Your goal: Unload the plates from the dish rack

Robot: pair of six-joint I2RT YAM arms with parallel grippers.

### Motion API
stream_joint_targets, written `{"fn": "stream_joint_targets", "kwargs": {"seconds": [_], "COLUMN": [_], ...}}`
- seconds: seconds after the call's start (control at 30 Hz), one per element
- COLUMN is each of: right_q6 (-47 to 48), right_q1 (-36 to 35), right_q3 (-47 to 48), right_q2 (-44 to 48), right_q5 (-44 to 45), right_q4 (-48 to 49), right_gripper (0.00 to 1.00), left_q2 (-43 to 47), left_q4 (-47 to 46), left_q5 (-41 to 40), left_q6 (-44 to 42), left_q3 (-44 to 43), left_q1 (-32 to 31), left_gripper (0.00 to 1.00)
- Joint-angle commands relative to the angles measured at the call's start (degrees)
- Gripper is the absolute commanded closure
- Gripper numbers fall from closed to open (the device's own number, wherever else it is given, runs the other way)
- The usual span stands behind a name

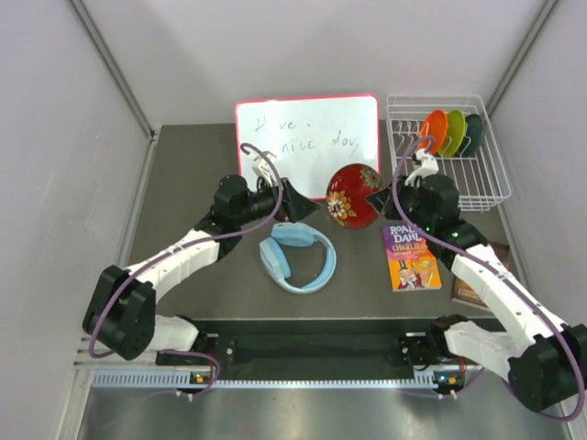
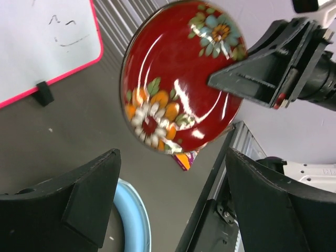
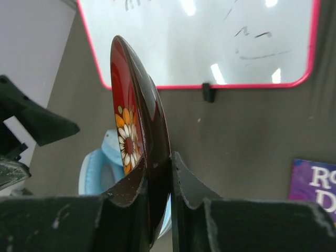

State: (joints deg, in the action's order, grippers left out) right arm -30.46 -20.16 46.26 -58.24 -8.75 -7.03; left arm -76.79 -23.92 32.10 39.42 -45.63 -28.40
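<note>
Three small round plastic plates (image 1: 454,131), orange, yellow-green and dark green, stood in the white wire dish rack (image 1: 495,179). We saw our right gripper (image 3: 170,173) clenched on the rim of the upright dark red flowered plate (image 1: 353,194); our left gripper (image 2: 168,199) gaped nearby, empty.

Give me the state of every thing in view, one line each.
dish rack: holds three plates.
orange plate: upright in the rack.
yellow-green plate: upright in the rack.
dark green plate: upright in the rack.
dark red plate: out of the rack, held on edge in mid-air.
right gripper: shut on the dark red plate.
left gripper: open, empty, facing that plate.
whiteboard: written on.
headphones: lying flat.
book: closed, cover up.
</note>
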Motion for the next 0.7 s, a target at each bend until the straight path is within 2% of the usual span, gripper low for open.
{"fn": "stream_joint_targets", "kwargs": {"seconds": [0.0,0.37,0.4,0.5,0.67], "right_q6": [-5.8,-10.5,-11.0,-13.8,-15.1], "right_q1": [-3.2,-5.0,-5.0,-5.4,-6.2], "right_q3": [-0.6,-4.9,-5.1,-7.5,-8.4], "right_q2": [3.6,8.0,7.9,7.9,7.0], "right_q5": [-3.7,-4.6,-5.4,-7.2,-8.8], "right_q4": [12.5,16.6,17.1,20.6,21.6], "right_gripper": [1.00,1.00,1.00,1.00,1.00], "left_q2": [-1.2,-2.4,-2.7,-3.4,-4.3], "left_q4": [-8.6,-11.1,-11.7,-14.8,-16.9], "left_q5": [-2.7,-6.3,-5.8,-5.4,-4.9], "left_q6": [1.3,0.3,0.6,2.1,2.9], "left_q3": [0.4,2.4,2.4,2.9,2.6], "left_q1": [-1.6,-2.0,-2.1,-2.4,-3.1], "left_gripper": [0.15,0.16,0.20,0.40,0.38]}}
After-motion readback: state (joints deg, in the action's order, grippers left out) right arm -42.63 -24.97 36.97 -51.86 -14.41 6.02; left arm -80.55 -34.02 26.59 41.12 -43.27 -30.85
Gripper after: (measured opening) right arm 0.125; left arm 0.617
